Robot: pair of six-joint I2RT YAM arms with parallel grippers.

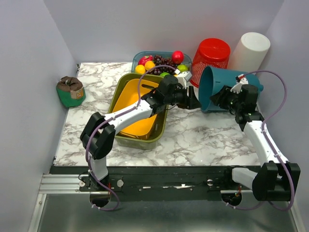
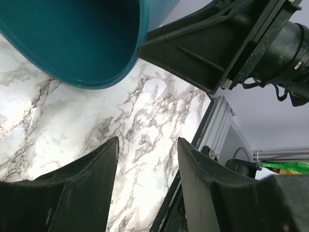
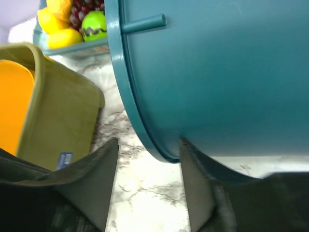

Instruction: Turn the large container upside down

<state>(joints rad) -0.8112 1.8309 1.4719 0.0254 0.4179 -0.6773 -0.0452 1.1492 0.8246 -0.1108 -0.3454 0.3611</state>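
The large container is a teal bucket lying on its side at the right of the table, mouth facing left. My left gripper hovers just in front of that mouth, open; in the left wrist view its fingers frame bare marble below the teal rim. My right gripper is at the container's near side, low by the rim. In the right wrist view it stands open, the rim dips toward the gap, and the right finger lies against the wall.
An olive bin with an orange insert sits left of centre under my left arm. Behind are a fruit tray, a red basket and a white cylinder. A green pouch lies at the far left edge.
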